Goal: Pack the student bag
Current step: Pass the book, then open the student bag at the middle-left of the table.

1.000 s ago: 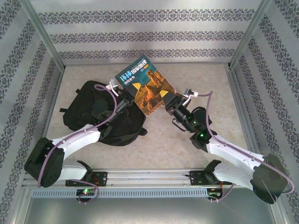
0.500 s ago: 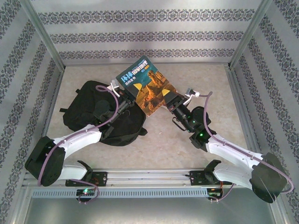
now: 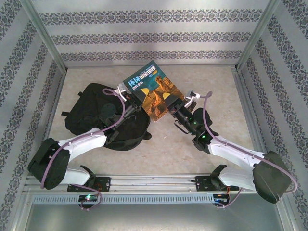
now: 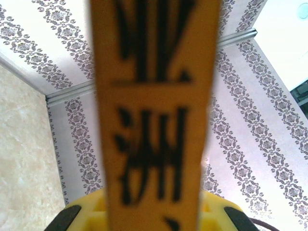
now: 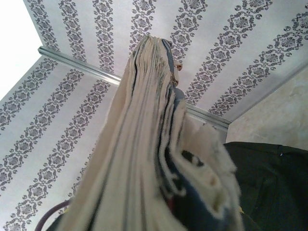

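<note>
Packing step: left gripper [image 3: 129,98] clamps the book [image 3: 153,89] by its spine and right gripper [image 3: 176,105] by its page edge. It's held aloft just right of the student bag [image 3: 89,108], which lies flat. Next move needs the bag mouth open, and I can't tell if it is.

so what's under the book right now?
The book is held off the table by both arms' jaws. From above, its near-left corner overlaps the student bag; beige table shows around the rest. What lies directly beneath the cover is hidden.
</note>
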You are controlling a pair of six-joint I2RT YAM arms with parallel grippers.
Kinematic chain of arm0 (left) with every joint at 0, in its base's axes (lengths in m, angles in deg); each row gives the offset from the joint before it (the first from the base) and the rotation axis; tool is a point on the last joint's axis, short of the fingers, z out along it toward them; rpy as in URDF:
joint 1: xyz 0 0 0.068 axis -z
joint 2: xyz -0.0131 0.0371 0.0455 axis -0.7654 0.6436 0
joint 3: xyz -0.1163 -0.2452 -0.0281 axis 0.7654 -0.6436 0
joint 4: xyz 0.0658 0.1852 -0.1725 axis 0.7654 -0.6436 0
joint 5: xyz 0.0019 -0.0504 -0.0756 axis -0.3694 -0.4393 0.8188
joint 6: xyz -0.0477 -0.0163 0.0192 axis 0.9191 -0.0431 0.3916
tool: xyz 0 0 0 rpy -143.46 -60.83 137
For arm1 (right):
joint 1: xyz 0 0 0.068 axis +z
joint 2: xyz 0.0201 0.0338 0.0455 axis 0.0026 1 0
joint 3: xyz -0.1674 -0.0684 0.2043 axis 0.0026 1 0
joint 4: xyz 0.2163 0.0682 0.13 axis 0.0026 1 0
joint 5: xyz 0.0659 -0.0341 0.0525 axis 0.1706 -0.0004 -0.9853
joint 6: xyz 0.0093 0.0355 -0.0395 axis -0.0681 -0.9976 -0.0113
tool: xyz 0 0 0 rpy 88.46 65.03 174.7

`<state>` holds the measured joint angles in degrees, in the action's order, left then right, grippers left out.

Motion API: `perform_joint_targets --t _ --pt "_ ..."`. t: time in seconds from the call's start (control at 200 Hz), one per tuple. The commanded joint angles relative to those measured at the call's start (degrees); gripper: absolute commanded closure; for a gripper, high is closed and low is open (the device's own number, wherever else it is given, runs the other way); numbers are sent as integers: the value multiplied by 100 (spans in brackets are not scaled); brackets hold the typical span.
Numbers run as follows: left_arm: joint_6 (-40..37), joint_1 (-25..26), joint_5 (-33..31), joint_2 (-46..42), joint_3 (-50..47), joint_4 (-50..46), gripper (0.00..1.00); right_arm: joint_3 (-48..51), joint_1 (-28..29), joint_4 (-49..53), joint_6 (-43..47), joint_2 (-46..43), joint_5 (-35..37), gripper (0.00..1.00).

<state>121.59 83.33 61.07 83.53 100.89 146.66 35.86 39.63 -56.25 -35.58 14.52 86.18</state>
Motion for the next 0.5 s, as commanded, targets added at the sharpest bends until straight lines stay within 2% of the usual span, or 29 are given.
perform_joint_targets --t 0.0,0.085,0.165,0.23,0.275,0.365,0.495 --pt "-254 50 312 -244 111 -265 94 -83 -111 149 254 -403 16 100" --pt "-718 -58 557 -509 223 -1345 68 -42 -323 1078 524 -873 89 100" --pt "-1804 -152 628 -867 648 -3619 55 -80 -510 2425 896 -1399 297 100" --pt "-3132 -144 435 -932 1228 -5567 51 -121 -626 3335 1268 -1747 476 100" --pt "-3732 -147 250 -882 1522 -6487 49 -130 -690 3920 1548 -1988 596 100" --pt "-4475 -147 -210 -782 1807 -7603 47 -96 -805 4636 1876 -2285 739 100" --pt "-4834 -148 -1295 -603 1980 -8543 43 -22 -910 5173 2037 -2485 689 100"
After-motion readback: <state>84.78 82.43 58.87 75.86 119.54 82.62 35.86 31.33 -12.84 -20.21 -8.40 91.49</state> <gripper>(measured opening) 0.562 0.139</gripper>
